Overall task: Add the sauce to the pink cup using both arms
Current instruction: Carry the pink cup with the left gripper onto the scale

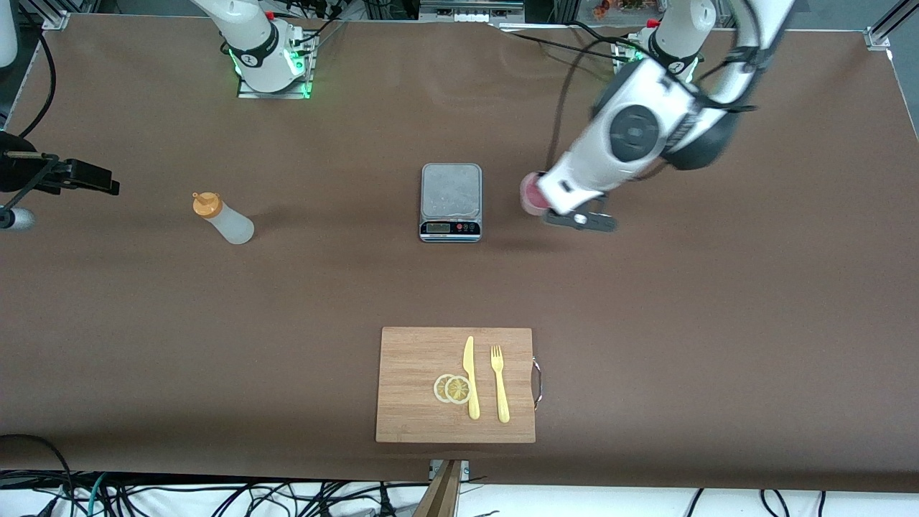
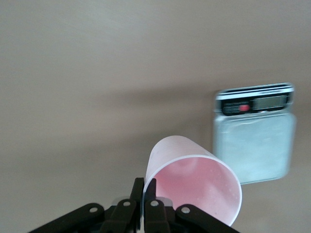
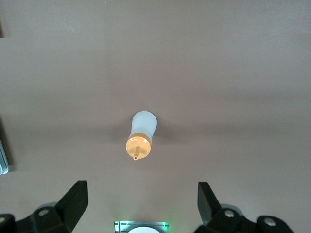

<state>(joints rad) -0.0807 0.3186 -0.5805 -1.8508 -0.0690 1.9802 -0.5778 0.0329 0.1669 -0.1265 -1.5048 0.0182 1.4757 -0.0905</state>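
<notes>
The pink cup [image 1: 530, 197] hangs tilted high above the table beside the scale, toward the left arm's end. My left gripper [image 2: 144, 187] is shut on the pink cup [image 2: 194, 182], one finger inside its rim and one outside. In the front view the left arm's wrist covers that gripper. The sauce [image 1: 224, 219], a whitish bottle with an orange cap, stands upright on the table toward the right arm's end. My right gripper [image 3: 141, 189] is open high over the sauce [image 3: 142, 130], nothing between its fingers; the front view shows it at the left edge.
A small silver kitchen scale [image 1: 451, 201] [image 2: 255, 133] sits mid-table. Nearer to the front camera lies a wooden cutting board [image 1: 409, 388] with a yellow knife [image 1: 471, 377], a yellow fork [image 1: 500, 384] and lemon slices [image 1: 452, 388]. My black right gripper juts in at the right arm's end.
</notes>
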